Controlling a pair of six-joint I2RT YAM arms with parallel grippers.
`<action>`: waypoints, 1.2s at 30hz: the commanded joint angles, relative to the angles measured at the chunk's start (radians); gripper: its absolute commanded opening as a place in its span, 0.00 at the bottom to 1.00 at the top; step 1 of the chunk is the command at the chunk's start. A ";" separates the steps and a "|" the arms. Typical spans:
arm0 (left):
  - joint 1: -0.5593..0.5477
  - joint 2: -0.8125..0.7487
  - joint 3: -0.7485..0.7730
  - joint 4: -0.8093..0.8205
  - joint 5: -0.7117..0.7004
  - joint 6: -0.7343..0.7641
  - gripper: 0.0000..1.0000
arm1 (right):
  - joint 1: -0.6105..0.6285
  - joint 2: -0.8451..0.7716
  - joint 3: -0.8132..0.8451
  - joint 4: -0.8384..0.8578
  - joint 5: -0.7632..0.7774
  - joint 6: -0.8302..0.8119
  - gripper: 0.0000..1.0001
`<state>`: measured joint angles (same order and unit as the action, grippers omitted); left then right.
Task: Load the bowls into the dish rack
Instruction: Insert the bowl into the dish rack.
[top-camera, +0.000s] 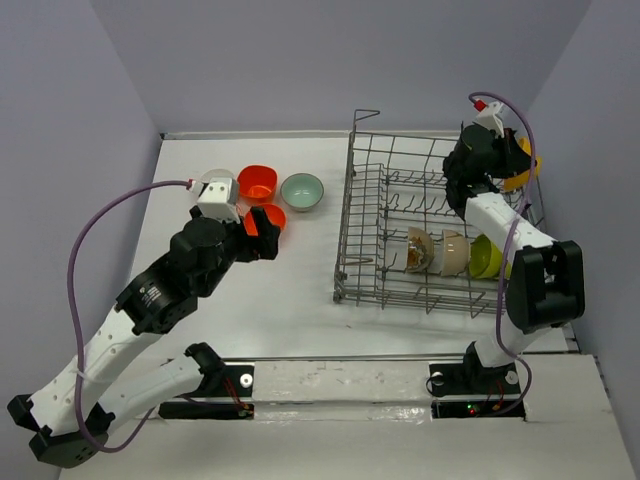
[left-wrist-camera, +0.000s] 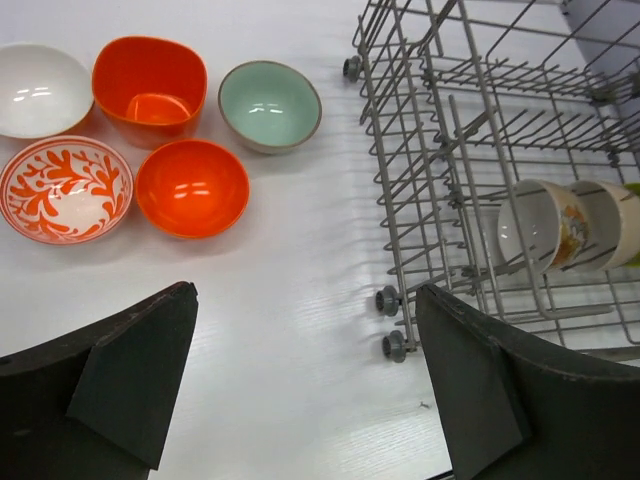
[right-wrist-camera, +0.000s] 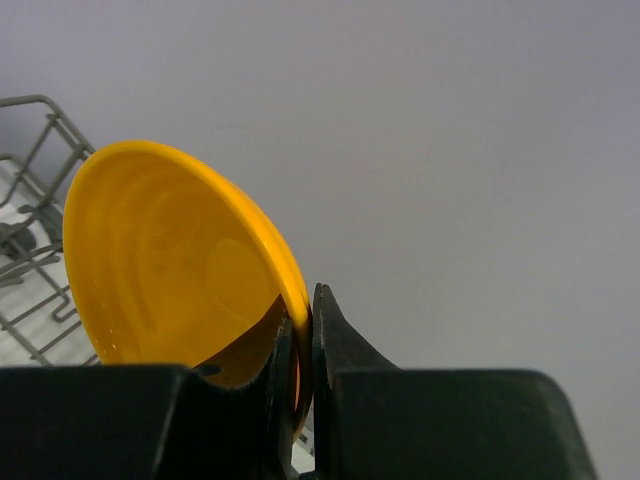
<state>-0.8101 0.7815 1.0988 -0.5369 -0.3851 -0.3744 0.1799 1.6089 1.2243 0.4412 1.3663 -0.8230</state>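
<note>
Held: yellow bowl (right-wrist-camera: 170, 250), rim pinched tight in right gripper (right-wrist-camera: 303, 320); left gripper (left-wrist-camera: 308, 300) spread wide, empty.
Yellow bowl sits upper right, by dish rack (top-camera: 345, 230) far corner. Five loose bowls (left-wrist-camera: 190, 187) upper left on table (left-wrist-camera: 300, 250), apart from left jaws; three racked bowls (top-camera: 455, 253).

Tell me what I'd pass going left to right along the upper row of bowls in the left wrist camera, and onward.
white bowl → square orange bowl → pale teal bowl → dish rack
</note>
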 joint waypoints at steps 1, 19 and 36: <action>0.035 -0.010 -0.060 0.072 0.070 0.063 0.99 | -0.005 0.037 -0.020 0.565 0.017 -0.401 0.01; 0.052 -0.045 -0.177 0.181 0.066 0.032 0.99 | -0.085 0.137 -0.117 0.646 -0.085 -0.456 0.01; 0.057 -0.067 -0.217 0.183 0.048 0.038 0.99 | -0.103 0.322 -0.120 0.740 -0.092 -0.470 0.01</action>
<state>-0.7570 0.7280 0.8921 -0.3912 -0.3222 -0.3485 0.0845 1.9175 1.0958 1.0599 1.2816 -1.3064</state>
